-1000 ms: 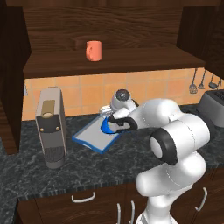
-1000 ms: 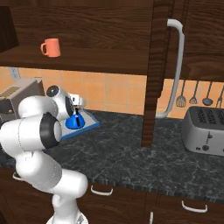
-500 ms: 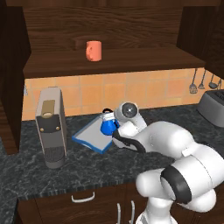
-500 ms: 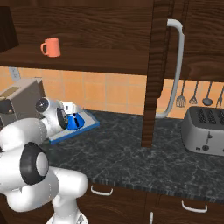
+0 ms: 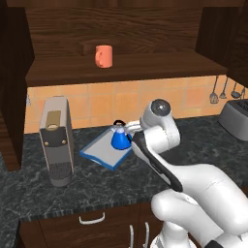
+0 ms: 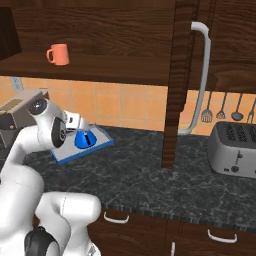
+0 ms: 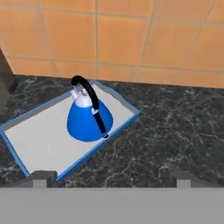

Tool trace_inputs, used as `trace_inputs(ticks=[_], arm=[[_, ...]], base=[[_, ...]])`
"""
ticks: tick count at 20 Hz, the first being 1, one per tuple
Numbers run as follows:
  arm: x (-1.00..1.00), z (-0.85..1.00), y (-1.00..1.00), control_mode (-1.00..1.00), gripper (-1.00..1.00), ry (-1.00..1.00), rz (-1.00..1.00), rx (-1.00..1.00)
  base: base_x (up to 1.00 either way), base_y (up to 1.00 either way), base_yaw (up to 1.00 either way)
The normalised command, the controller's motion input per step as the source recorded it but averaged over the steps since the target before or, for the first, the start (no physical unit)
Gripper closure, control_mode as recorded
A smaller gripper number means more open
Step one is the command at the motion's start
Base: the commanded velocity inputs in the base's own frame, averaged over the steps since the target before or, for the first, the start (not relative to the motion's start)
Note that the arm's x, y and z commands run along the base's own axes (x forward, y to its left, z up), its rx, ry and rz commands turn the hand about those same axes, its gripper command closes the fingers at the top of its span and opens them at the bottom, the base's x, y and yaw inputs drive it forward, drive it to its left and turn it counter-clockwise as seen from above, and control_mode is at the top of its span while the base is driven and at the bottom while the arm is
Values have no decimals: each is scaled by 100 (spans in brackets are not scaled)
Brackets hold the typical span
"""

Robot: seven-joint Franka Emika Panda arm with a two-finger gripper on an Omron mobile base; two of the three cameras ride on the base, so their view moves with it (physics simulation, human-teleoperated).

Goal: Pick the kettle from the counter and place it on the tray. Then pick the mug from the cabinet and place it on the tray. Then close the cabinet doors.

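**Kettle on tray, mug next**

The blue kettle [image 7: 89, 118] stands upright on the tray [image 7: 39, 140]. Just clear of the tray, the gripper [image 7: 111, 177] hangs empty with jaws spread. The orange mug [image 5: 103, 56] sits on the cabinet [image 5: 121, 68] shelf above the tray, seemingly well back; the arm swinging up could clip the kettle's handle.

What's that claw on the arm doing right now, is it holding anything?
Gripper: open and empty, its tips spread wide apart. The kettle stands free on the tray, ahead of the tips.
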Motion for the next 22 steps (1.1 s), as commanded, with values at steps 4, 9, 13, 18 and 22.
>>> trace_inputs(ticks=[4,9,13,18,22], arm=[[-13,15,6,-100,-100,10,-3,-3],[-9,0,0,-100,-100,-1,0,0],[-40,0,0,-100,-100,-3,0,0],[-32,23,-1,-100,-100,-4,-7,0],[0,70,43,-100,-100,-15,-27,-4]], base=[[0,0,0],[0,0,0],[0,0,0],[0,0,0],[0,0,0]])
